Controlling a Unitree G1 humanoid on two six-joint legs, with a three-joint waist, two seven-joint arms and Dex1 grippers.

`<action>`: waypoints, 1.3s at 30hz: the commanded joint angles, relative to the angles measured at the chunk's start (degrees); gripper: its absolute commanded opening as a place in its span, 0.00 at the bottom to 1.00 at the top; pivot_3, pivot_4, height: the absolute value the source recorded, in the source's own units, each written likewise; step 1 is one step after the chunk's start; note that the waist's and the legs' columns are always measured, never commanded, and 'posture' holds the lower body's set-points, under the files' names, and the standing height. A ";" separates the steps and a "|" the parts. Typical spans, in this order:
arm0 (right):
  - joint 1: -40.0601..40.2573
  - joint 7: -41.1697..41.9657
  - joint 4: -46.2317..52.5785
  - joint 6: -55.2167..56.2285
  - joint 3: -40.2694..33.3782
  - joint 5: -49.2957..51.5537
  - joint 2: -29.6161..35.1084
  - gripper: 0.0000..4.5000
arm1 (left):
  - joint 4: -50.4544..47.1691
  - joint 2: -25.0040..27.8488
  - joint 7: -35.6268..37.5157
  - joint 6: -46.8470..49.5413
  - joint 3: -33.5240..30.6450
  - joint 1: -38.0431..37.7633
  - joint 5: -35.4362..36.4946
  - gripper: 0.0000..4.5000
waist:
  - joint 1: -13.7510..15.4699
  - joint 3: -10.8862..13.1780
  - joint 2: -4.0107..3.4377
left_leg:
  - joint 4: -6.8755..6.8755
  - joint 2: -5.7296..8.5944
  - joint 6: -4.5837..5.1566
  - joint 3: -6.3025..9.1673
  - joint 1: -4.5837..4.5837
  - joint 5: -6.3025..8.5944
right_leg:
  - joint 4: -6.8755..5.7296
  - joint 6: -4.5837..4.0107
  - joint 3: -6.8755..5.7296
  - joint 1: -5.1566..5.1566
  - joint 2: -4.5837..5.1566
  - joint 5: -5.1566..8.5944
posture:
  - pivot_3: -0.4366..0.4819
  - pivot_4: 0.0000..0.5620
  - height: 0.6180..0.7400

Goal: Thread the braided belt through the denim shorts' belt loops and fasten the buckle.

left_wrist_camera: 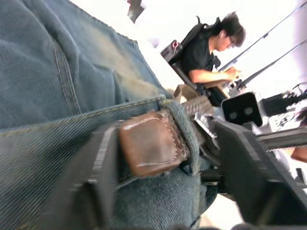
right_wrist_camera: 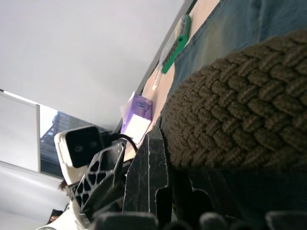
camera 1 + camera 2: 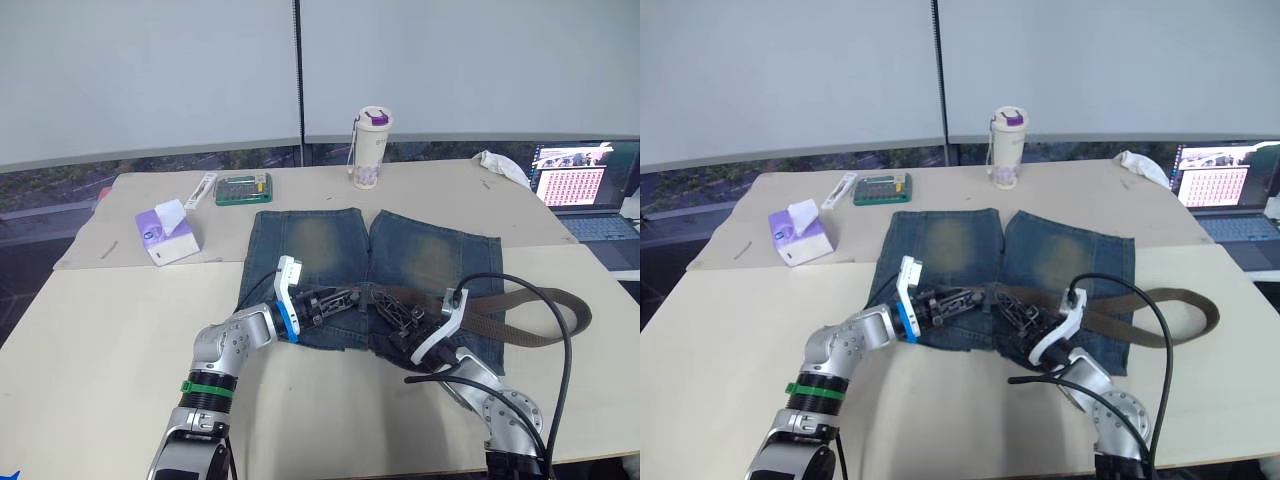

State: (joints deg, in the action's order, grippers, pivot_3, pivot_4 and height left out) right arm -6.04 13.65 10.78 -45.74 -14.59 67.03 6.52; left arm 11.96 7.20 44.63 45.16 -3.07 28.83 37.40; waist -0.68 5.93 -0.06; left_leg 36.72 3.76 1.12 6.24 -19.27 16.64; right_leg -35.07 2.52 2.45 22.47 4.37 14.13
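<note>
Beige laminate covers the surface [image 3: 120,330], and on it the denim shorts [image 3: 400,250] lie flat, legs pointing away from the robot and the waistband on the near side. From the head cameras, the braided belt [image 3: 530,325] runs along that waistband and swings out past the shorts' right edge in a wide loop that doubles back.

Both hands meet at the middle of the waistband. The left hand [image 3: 340,300] reaches in from the left, the right hand [image 3: 405,322] from the right, fingertips close together. From the head views alone I cannot tell how either is set.

The left wrist camera settles one side: the left hand's fingers are closing on the brown leather tip of the belt [image 1: 151,148], right where it sits tucked under one of the belt loops [image 1: 184,132]. The other hand's black fingers [image 1: 249,163] show just beside it, and a seated person [image 1: 211,52] appears far behind.

The right wrist camera presents the belt's weave [image 2: 240,115] lying across its own fingers; whether they pinch it I cannot tell.

Farther back stand a tissue pack [image 3: 167,232], a green box [image 3: 244,188], a cup [image 3: 370,148] and a laptop [image 3: 590,195].
</note>
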 commanded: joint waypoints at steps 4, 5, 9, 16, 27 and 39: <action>0.36 1.78 3.59 2.06 0.66 -3.15 1.91 0.09 | -1.87 0.52 0.45 -0.15 -0.48 0.55 0.90 0.09 | 0.16 0.00 0.00 | 0.00 0.04 0.00 0.00 0.00 0.00 | 0.01 0.00 0.00 -0.01 0.02 0.00 | 0.48 0.27 1.00; 0.82 2.61 4.02 1.75 0.67 -3.40 2.94 0.17 | -1.91 0.61 0.28 -0.17 -0.46 0.50 0.79 0.03 | 0.21 0.00 0.00 | 0.00 0.05 0.00 0.00 0.00 0.00 | 0.01 0.00 0.00 -0.01 0.02 0.00 | 0.48 0.27 1.00; 4.59 9.21 9.30 -0.58 -0.42 -4.30 12.88 0.47 | -2.04 1.81 -0.18 -0.45 -0.48 -0.19 -0.07 0.00 | 0.49 0.01 0.00 | 0.01 0.14 0.00 0.00 -0.01 0.00 | 0.04 0.01 -0.02 -0.03 0.05 0.00 | 0.48 0.27 1.00; 15.89 27.49 16.27 5.13 -6.90 -14.33 35.90 0.84 | -3.11 5.93 2.50 -1.59 2.29 -0.80 -2.26 0.00 | 0.83 0.20 0.26 | 0.04 0.25 0.02 -0.03 0.01 0.01 | 0.14 0.06 -0.08 -0.18 0.04 0.03 | 0.48 0.27 1.00; 21.96 40.02 8.64 25.49 0.94 -45.87 54.20 0.84 | -1.87 5.08 4.22 -3.41 5.19 0.44 -4.11 0.00 | 1.41 0.38 0.58 | 0.12 0.24 0.00 -0.09 0.05 0.00 | 0.15 0.12 -0.07 -0.25 0.07 0.07 | 0.48 0.27 1.00; 11.38 34.07 -0.15 25.70 8.45 -56.38 47.84 0.39 | 0.71 2.74 4.10 -6.79 6.38 2.59 -6.49 0.00 | 1.43 0.41 0.68 | 0.14 0.17 -0.11 -0.03 0.06 -0.06 | 0.12 0.10 -0.02 -0.25 0.09 0.06 | 0.48 0.27 1.00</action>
State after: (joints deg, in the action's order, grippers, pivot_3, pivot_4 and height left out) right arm 6.69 49.56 11.41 -19.16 -5.49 11.43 54.85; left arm 12.75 10.78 48.49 40.47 2.87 29.37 31.38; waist 0.75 6.34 0.63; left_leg 36.86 3.93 1.01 6.20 -19.21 16.58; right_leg -34.94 2.61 2.42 22.22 4.45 14.19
